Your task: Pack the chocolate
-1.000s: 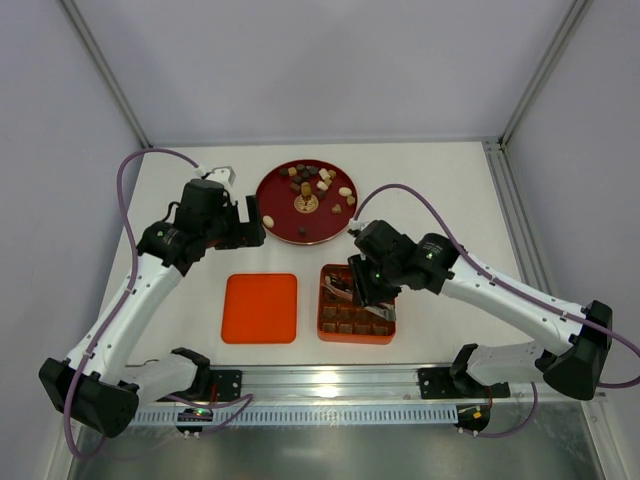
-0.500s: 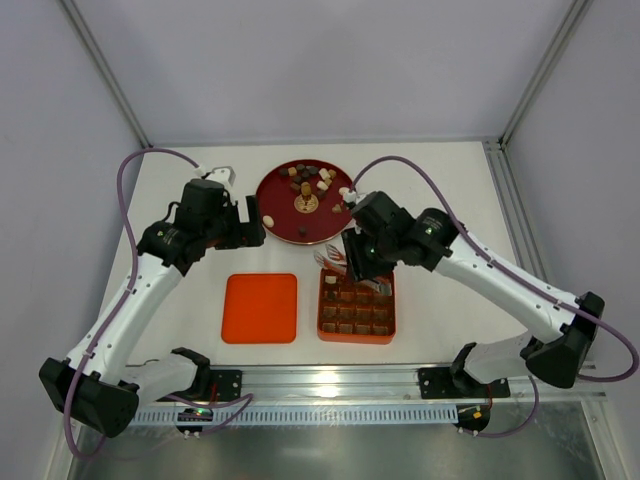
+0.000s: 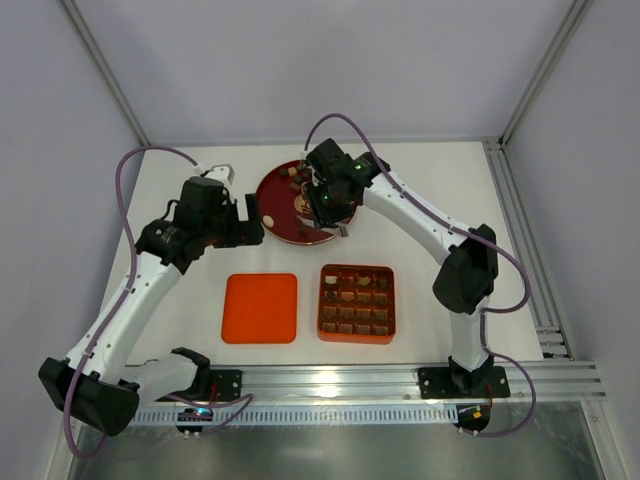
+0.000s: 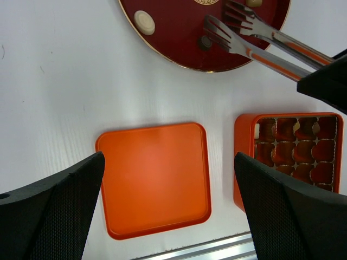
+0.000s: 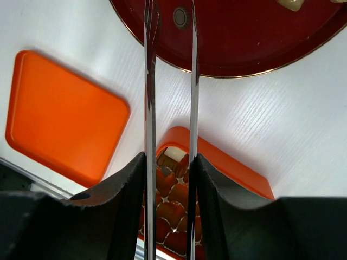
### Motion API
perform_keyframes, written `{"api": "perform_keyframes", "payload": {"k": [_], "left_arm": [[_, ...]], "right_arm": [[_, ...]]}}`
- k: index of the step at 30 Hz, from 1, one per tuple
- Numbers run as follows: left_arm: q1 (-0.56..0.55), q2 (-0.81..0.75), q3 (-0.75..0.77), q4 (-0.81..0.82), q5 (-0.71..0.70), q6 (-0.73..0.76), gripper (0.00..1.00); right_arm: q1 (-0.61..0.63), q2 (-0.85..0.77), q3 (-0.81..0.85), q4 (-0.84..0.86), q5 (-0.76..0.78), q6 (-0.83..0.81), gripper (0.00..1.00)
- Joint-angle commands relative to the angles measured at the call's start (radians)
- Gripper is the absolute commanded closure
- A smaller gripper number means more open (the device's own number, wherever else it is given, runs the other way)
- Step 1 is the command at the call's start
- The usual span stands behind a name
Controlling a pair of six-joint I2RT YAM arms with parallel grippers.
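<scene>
1. Metal tweezers (image 5: 149, 81) sat clamped in the right gripper (image 5: 169, 184), prongs apart over a small round dark chocolate (image 5: 180, 17).
2. Other chocolates (image 4: 144, 21) lay on the round dark-red plate (image 4: 173, 32); some filled the orange gridded box (image 4: 244, 162).
3. Left gripper (image 4: 169, 160) hung spread wide, empty, above the flat orange lid (image 4: 154, 184).
4. Best approach: straddle the piece squarely and squeeze gently.

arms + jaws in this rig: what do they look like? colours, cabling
Both alike: left arm and right arm have white tubular links, black joint housings and black bases. A purple cable runs along each. Jaws are black with a finely textured surface.
</scene>
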Motion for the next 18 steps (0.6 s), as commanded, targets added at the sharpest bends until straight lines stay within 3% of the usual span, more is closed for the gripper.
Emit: {"api": "perform_keyframes", "payload": {"k": [1,18], "left_arm": [[-0.001,-0.002,0.048,-0.008,-0.017,0.013,0.0],[0.0,-0.01,0.036,-0.009,-0.016,0.011,0.0]], "right_arm": [[0.001,0.025,0.078,-0.03,-0.016,-0.045,0.58],[0.01,0.12,0.071,-0.007,-0.014,-0.045,0.58]]}}
